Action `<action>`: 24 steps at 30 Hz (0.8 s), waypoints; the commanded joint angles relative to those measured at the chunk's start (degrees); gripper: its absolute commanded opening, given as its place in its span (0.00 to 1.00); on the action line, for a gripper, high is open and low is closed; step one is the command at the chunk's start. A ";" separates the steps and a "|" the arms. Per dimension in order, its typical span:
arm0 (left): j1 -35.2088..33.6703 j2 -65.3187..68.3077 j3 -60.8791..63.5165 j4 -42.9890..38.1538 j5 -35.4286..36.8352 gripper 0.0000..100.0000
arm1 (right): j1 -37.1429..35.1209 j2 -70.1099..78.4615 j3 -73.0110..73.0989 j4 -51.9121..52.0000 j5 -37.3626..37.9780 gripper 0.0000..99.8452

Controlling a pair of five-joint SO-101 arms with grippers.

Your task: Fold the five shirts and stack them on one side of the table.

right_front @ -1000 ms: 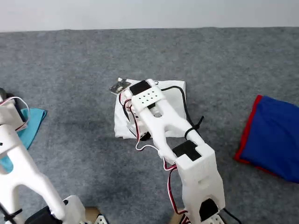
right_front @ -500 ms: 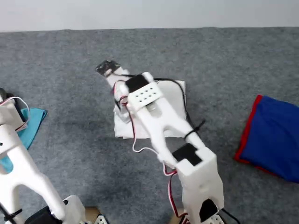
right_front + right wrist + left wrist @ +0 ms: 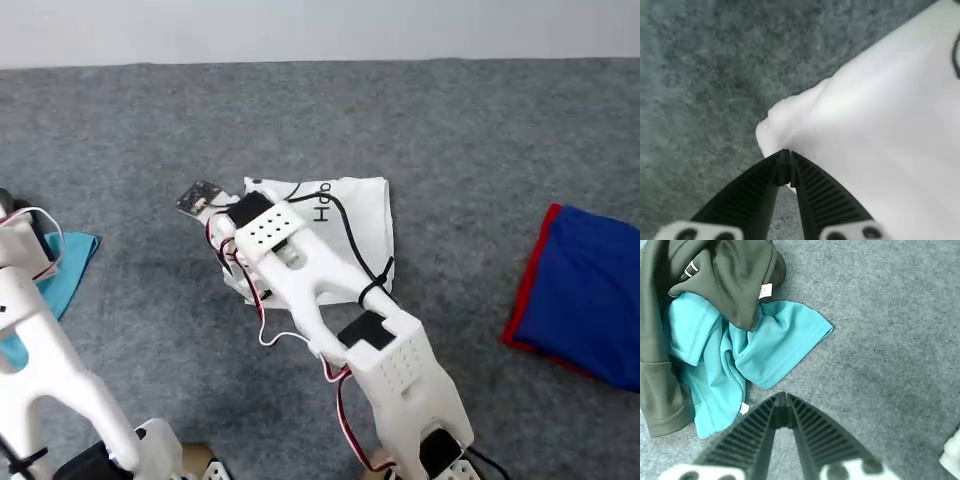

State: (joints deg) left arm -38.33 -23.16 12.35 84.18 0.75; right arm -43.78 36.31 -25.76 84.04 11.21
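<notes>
The grey table (image 3: 480,130) fills the high view. The right arm (image 3: 330,290) lies across the middle and hides the left part of the white shirt (image 3: 355,215). The blue shirt (image 3: 590,290) with a red edge sits at the right, cut off by the frame. In the left wrist view, a dark shirt (image 3: 735,275), cut off at the upper left, covers part of the teal shirt (image 3: 785,345). The right gripper (image 3: 785,156) is closed, pressing on the white shirt's edge. The left gripper (image 3: 785,402) is closed on nothing, near the teal shirt.
</notes>
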 commanded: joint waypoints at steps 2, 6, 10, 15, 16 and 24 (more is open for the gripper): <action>0.26 -1.85 -0.31 -1.23 0.35 0.00 | -0.84 -9.10 -1.58 -1.01 0.62 0.01; 0.35 -1.85 -0.31 -1.23 0.35 0.00 | -0.04 -9.98 -1.58 -5.41 0.62 0.01; 0.35 -1.85 -0.31 -1.23 0.35 0.00 | 0.04 -6.90 -1.32 -9.63 0.62 0.01; 0.26 -2.11 -0.31 -1.14 0.35 0.00 | -0.22 1.45 -1.32 -11.65 0.62 0.01; 0.18 -2.11 -0.31 -1.14 0.35 0.00 | -0.22 3.12 -1.49 -11.65 0.62 0.01; 0.18 -2.11 -0.31 -0.97 0.35 0.00 | -0.22 4.09 -1.58 -1.63 5.54 0.01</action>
State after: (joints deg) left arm -38.33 -23.16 12.35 84.18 0.75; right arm -43.96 42.11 -26.90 77.45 12.53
